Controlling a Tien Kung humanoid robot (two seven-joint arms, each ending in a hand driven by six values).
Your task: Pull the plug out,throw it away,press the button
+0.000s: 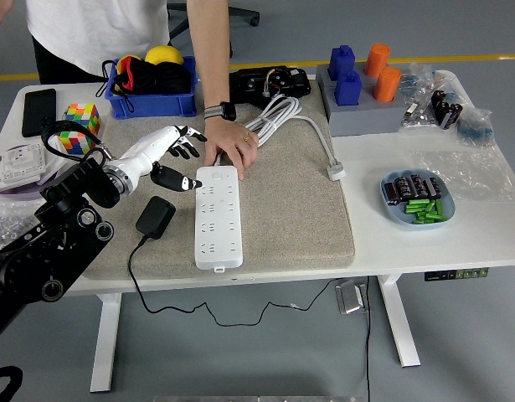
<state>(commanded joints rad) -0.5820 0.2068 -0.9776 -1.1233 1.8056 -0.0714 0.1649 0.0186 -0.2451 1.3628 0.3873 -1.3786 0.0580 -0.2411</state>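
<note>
The white power strip [216,217] lies lengthwise on the grey mat [282,209], its far end toward the person and its near end close to the mat's near edge. My left hand [161,155] sits just left of its far end, fingers spread and holding nothing, with 1 dark fingertip [190,182] reaching to the strip's far left corner; I cannot tell whether it actually touches. The black plug [156,217] lies loose on the mat, left of the strip and apart from it, its black cord [169,301] trailing off the near edge of the table and hanging below.

A person stands at the far side, and the person's hand [233,144] rests on the far end of the strip, palm down, a dark watch on the wrist. Behind that hand a coiled white cable [286,117] runs across the mat to a white connector near its right edge.

Further left, on the white table [408,243], are a colourful puzzle cube [79,121] and a black phone [38,111]. A blue bin [148,84] stands at the far edge. On the right, a blue dish [419,201] holds small green and dark parts.
</note>
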